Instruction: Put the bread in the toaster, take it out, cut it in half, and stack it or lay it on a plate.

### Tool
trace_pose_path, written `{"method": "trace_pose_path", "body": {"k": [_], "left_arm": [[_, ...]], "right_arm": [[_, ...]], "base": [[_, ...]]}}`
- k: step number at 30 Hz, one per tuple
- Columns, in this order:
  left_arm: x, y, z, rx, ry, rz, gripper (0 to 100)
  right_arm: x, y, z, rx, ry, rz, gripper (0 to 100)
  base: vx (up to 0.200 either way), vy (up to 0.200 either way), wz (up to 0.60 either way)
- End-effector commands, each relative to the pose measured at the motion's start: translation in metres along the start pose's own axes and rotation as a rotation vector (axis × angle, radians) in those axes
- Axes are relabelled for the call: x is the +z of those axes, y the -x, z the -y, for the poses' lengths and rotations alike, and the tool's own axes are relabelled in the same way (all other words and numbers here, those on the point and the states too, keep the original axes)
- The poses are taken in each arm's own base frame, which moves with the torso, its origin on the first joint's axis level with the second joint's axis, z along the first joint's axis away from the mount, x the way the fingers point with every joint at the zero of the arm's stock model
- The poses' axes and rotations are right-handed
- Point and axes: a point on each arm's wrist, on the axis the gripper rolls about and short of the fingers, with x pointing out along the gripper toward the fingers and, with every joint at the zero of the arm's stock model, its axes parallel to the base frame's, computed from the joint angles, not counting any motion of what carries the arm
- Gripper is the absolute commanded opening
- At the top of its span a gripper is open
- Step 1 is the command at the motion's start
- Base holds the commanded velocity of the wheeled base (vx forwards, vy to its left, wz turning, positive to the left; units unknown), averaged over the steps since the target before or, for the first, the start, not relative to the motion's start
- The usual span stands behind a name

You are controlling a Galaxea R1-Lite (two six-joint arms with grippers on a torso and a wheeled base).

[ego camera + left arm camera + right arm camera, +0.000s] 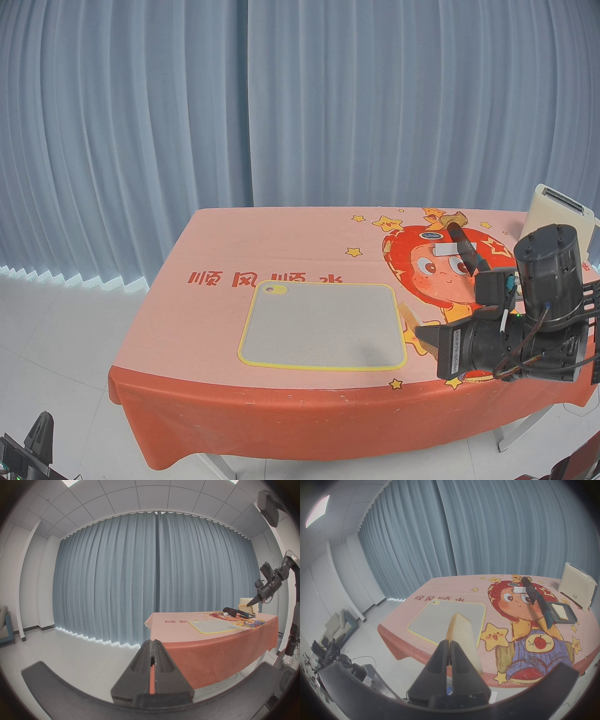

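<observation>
Tablecloth matt cloth; cutting board matt grey plastic; toaster smooth cream plastic; bread porous, rough

Left gripper well apart from table

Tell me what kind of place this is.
Probably a robot test room staged for kitchen tasks, not a real kitchen: a full-wall curtain, a tiled office ceiling, and one cloth-covered table carrying a cutting board and toaster.

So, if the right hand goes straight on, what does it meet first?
Probably the cutting board: the right hand, shut on the bread, points at its near part, though depth is unclear.
</observation>
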Motion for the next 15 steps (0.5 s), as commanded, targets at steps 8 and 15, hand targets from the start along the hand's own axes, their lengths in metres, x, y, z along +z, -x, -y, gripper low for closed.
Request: {"method": "trace_pose_path", "body": {"k": [8,15], "left_arm": [[-0.0049,-0.0013,0.0000,0.001,0.001,-0.017,0],[-0.0047,-0.0014,0.0000,0.001,0.001,-0.017,0]], "right_arm": [[-0.0091,0.0115,0.0048,0.008,0.007,0.001,0],[-0.0042,0.0167,0.0061,0.011,-0.003,0.030,0]], "base": [[0.000,-0.200,0.00],[0.000,-0.200,0.00]]}}
